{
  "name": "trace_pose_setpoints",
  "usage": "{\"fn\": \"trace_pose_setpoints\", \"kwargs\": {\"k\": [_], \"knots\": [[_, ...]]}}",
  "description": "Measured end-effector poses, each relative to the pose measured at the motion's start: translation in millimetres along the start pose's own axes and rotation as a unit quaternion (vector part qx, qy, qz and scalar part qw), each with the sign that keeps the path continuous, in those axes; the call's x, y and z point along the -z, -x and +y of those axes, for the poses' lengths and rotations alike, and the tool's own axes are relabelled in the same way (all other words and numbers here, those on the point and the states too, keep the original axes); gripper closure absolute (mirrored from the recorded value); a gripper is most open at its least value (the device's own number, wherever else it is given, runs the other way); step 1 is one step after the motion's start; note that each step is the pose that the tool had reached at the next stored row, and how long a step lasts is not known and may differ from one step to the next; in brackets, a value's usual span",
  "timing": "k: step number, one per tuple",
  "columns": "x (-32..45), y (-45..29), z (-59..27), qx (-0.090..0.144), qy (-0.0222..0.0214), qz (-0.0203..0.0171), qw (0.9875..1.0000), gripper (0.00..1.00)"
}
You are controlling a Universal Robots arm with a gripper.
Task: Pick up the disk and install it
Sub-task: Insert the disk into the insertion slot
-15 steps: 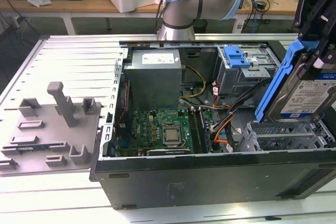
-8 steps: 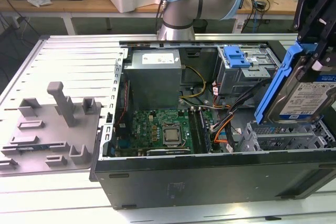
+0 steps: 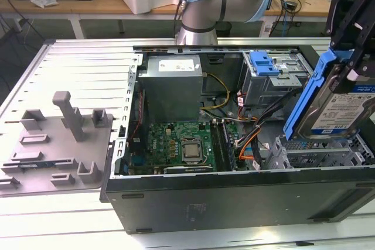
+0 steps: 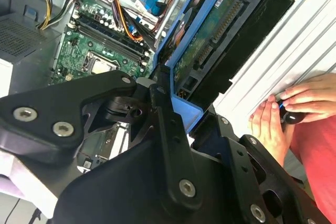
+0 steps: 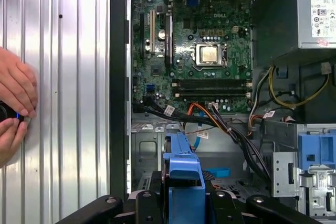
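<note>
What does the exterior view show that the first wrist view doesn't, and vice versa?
Exterior view adds: the white-and-blue label of the disk, held tilted over the open case by the gripper, and a grey fixture plate at the exterior view's left. First wrist view adds: a person's hands on the ribbed table beside the case. Both show the motherboard, the grey power supply box and the blue-latched drive cage.

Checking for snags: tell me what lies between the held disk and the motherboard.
In the first wrist view, a bundle of black and orange cables crosses between the disk and the motherboard.
</note>
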State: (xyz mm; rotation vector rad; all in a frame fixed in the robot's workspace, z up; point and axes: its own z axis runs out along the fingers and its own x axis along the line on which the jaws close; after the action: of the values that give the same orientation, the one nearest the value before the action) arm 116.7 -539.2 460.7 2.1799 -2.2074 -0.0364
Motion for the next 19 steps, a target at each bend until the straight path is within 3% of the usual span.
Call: {"fn": "trace_pose_setpoints", "kwargs": {"k": [5,19], "knots": [[-1.2,0.6,1.0,0.015,-0.0002,0.0041,0.9999,0.63],[-3.7,0.7,0.0,0.004,-0.0001,0.0035,1.0,0.63]]}}
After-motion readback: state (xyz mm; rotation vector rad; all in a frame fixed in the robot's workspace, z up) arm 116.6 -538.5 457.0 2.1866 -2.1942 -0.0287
